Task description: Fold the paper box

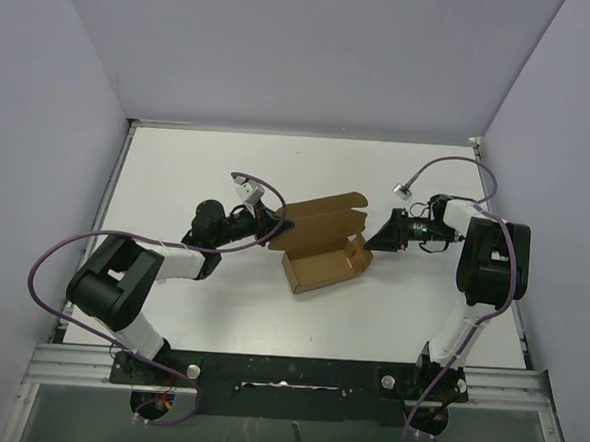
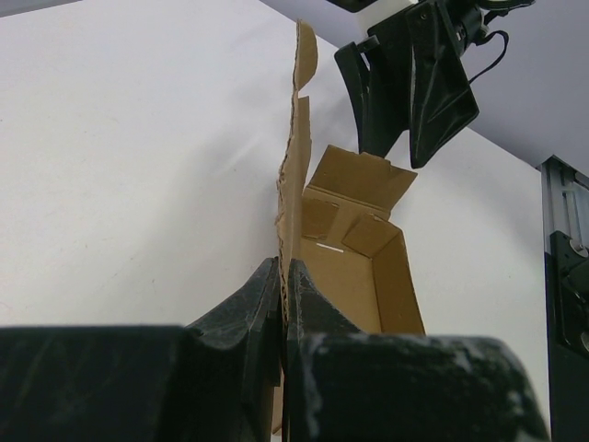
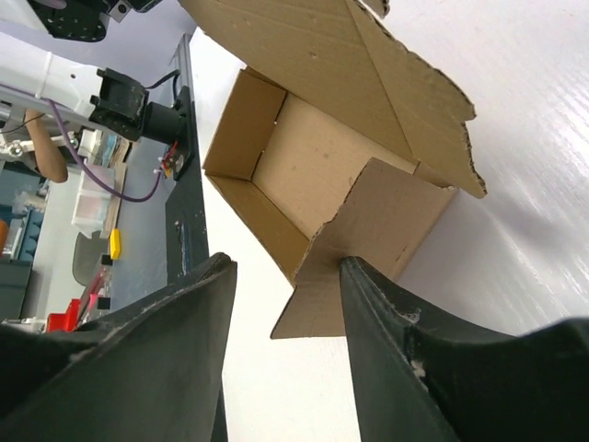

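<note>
The paper box (image 1: 325,255) is a brown cardboard carton, half formed, lying in the middle of the white table with its lid flap (image 1: 320,221) standing open toward the back. My left gripper (image 1: 279,223) is shut on the left edge of that flap; the left wrist view shows both fingers pinching the thin cardboard edge (image 2: 293,184). My right gripper (image 1: 376,240) is open at the box's right end. In the right wrist view a side flap (image 3: 368,239) lies between the fingers, against the right finger (image 3: 396,331).
Grey walls enclose the table (image 1: 178,164) on three sides. A black rail (image 1: 286,371) with the arm bases runs along the near edge. The right arm's cable (image 1: 458,171) loops above it.
</note>
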You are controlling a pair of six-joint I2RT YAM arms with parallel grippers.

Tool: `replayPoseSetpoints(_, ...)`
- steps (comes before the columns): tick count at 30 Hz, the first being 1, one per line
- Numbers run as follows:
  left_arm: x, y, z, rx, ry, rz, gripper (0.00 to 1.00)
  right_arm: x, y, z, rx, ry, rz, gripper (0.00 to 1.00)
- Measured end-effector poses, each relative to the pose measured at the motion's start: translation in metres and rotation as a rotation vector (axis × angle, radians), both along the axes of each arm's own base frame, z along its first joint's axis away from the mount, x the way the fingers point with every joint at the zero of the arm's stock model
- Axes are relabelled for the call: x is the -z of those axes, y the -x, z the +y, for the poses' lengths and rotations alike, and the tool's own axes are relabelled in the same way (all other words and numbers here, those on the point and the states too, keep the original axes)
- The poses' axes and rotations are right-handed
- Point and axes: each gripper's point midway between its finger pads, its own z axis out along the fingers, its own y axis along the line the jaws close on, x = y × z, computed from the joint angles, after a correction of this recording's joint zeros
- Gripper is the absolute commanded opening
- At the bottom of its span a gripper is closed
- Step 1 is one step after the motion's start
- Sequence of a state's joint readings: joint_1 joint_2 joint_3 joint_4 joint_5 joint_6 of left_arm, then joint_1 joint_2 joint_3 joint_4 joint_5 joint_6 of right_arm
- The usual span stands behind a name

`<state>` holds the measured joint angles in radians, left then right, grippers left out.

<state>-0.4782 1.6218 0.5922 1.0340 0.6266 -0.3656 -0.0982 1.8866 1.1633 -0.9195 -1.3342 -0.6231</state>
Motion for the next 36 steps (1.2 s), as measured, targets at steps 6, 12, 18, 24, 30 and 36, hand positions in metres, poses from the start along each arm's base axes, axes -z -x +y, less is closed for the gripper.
replayPoseSetpoints(6, 0.0003, 0.0004, 0.0003, -0.002, 0.002, 0.000, 0.00, 0.0009, 0.0045, 0.0026, -0.005, -0.042, 0.042, 0.31)
replayPoseSetpoints(12, 0.0005, 0.0008, 0.0005, -0.005, 0.007, 0.008, 0.00, 0.0013, 0.0046, 0.0043, -0.002, -0.076, 0.081, 0.23)
replayPoseSetpoints(18, 0.0002, 0.0003, 0.0009, -0.010, 0.010, 0.008, 0.00, 0.0029, 0.0044, 0.0055, 0.000, -0.096, 0.104, 0.09)
replayPoseSetpoints(24, 0.0002, 0.0000, 0.0011, -0.012, 0.010, 0.008, 0.00, 0.0051, 0.0051, 0.0072, -0.003, -0.103, 0.121, 0.15)
replayPoseSetpoints(30, 0.0004, 0.0001, 0.0012, -0.012, 0.010, 0.009, 0.00, 0.0041, 0.0057, 0.0081, -0.004, -0.107, 0.124, 0.23)
replayPoseSetpoints(36, 0.0012, 0.0001, 0.0015, -0.015, 0.009, 0.010, 0.00, 0.0038, 0.0055, 0.0080, -0.003, -0.107, 0.128, 0.10)
